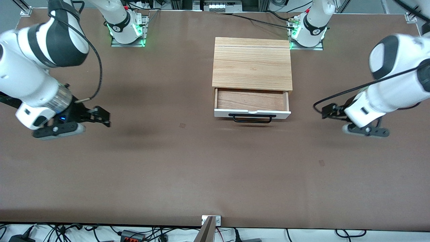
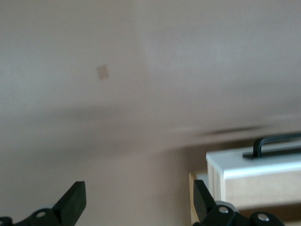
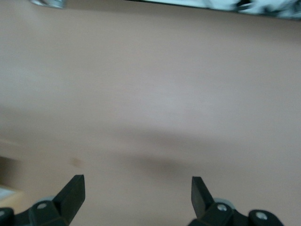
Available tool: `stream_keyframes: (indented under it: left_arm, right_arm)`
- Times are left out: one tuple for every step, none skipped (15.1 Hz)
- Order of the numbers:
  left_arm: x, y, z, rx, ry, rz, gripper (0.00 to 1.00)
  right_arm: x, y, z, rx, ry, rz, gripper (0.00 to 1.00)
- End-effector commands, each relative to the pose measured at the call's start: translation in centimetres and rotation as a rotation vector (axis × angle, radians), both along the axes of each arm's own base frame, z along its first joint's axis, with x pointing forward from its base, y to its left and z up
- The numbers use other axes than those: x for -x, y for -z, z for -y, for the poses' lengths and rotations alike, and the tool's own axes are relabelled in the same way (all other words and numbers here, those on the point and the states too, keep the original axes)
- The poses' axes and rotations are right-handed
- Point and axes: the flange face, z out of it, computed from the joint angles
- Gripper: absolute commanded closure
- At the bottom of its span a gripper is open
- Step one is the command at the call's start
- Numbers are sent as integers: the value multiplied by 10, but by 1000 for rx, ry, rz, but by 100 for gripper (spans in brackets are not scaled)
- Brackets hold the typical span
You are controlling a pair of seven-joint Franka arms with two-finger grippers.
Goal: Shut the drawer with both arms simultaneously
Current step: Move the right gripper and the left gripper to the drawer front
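The drawer (image 1: 252, 101) stands pulled out of the light oak-grain box (image 1: 252, 64), its white front panel (image 1: 252, 114) and black bar handle (image 1: 252, 118) facing the front camera. The tray inside is bare wood. My left gripper (image 1: 331, 111) is open and empty above the table, toward the left arm's end, beside the drawer and apart from it. The left wrist view shows the drawer's white panel (image 2: 256, 167) and handle (image 2: 275, 143) close to one fingertip (image 2: 201, 197). My right gripper (image 1: 100, 117) is open and empty above the table toward the right arm's end.
The brown table (image 1: 188, 168) carries only the box. Two small dark marks (image 1: 182, 125) sit on its surface. The arm bases (image 1: 127, 30) stand along the edge farthest from the front camera. Cables hang along the table's near edge.
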Motion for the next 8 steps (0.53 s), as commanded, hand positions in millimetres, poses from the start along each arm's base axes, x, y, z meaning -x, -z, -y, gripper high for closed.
stream_keyframes:
  left_arm:
    - [-26, 31, 21, 25, -6, 69, 0]
    - [-31, 43, 24, 31, -13, 83, 0]
    - [-35, 52, 36, 56, -18, 96, 0]
    - [-40, 61, 43, 99, -40, 117, 0]
    - [-44, 69, 50, 139, -60, 135, 0]
    - [-46, 76, 63, 175, -68, 157, 0]
    - [-48, 85, 74, 193, -70, 173, 0]
    - [-49, 98, 84, 196, -66, 180, 0]
  right_arm:
    - [-13, 33, -14, -216, 79, -66, 0]
    - [-14, 42, -22, -246, 80, -81, 0]
    - [-13, 48, -39, -244, 61, -78, 0]
    - [-13, 54, -59, -243, 48, -65, 0]
    - [-14, 59, -72, -246, 45, -52, 0]
    - [-13, 70, -86, -247, 37, -50, 0]
    - [-13, 79, -98, -246, 30, -42, 0]
    - [-11, 88, -117, -247, 36, -35, 0]
